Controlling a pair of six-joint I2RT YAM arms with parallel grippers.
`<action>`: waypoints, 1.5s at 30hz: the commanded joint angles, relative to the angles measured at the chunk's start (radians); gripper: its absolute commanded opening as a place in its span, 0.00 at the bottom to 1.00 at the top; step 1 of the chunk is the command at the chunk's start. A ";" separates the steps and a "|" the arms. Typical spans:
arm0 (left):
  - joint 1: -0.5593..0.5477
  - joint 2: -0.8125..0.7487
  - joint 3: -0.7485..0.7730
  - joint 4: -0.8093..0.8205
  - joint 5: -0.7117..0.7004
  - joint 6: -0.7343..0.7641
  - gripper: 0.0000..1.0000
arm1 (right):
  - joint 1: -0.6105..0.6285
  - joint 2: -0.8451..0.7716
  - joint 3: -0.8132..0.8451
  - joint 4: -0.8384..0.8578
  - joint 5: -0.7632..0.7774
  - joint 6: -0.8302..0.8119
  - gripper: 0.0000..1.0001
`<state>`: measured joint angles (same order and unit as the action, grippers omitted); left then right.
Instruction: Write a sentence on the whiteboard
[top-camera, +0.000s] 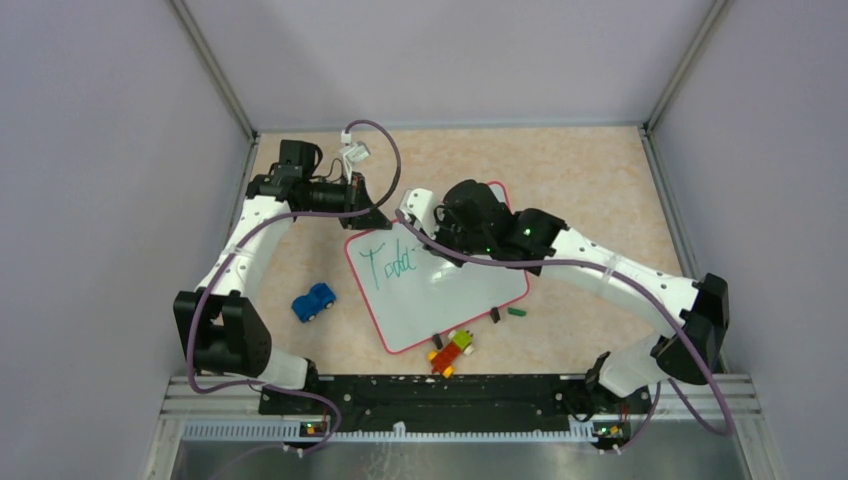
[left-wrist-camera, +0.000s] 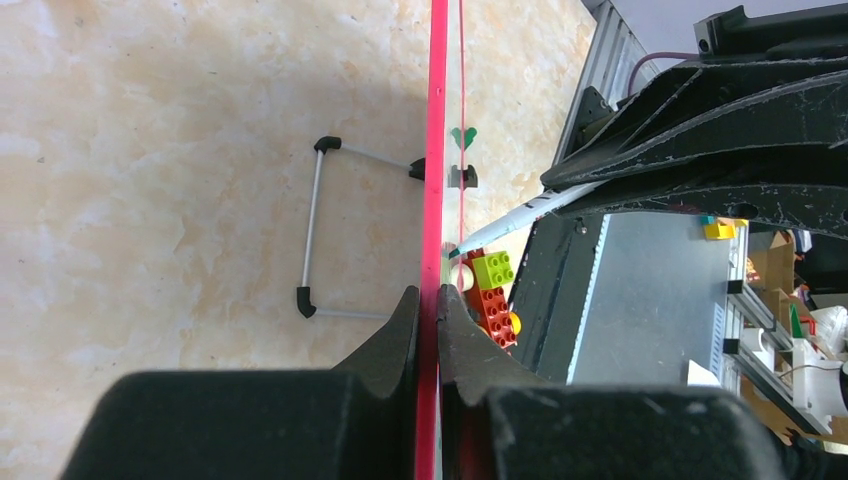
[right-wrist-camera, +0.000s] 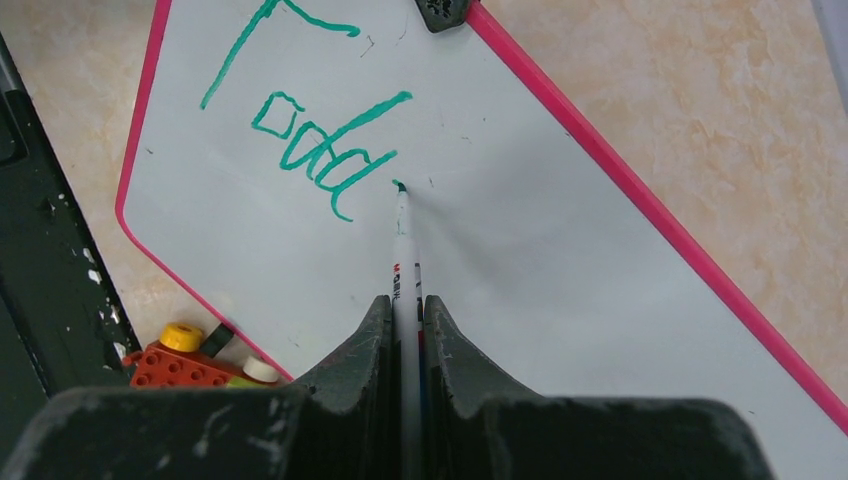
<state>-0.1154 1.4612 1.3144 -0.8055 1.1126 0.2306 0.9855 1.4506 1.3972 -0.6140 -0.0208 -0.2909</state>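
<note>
My left gripper (left-wrist-camera: 428, 300) is pinched tight on the thin red-pink rim of the large white rectangular whiteboard (top-camera: 455, 295), which sits angled in the middle of the beige marbled tabletop (top-camera: 580, 180). My right gripper (right-wrist-camera: 405, 305) is clamped around a slim white marker with a green tip (right-wrist-camera: 403, 235). The tip rests on the board just right of the green-teal handwritten lettering (right-wrist-camera: 305, 150), which reads roughly "Todd". A small blue toy car (top-camera: 314, 301) lies left of the board, and a red, green and yellow brick toy (top-camera: 452, 352) lies at its near edge
</note>
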 joint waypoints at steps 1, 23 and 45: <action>-0.010 -0.022 -0.019 -0.029 0.001 -0.008 0.00 | -0.027 -0.018 0.028 0.042 0.050 0.009 0.00; -0.010 -0.025 -0.023 -0.025 -0.004 -0.011 0.00 | -0.056 -0.057 -0.016 0.049 0.039 0.013 0.00; -0.010 -0.026 -0.026 -0.025 -0.007 -0.008 0.00 | -0.062 -0.056 -0.073 0.014 -0.019 0.011 0.00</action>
<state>-0.1135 1.4551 1.3048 -0.7925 1.1072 0.2306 0.9291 1.4040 1.3518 -0.5995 -0.0334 -0.2768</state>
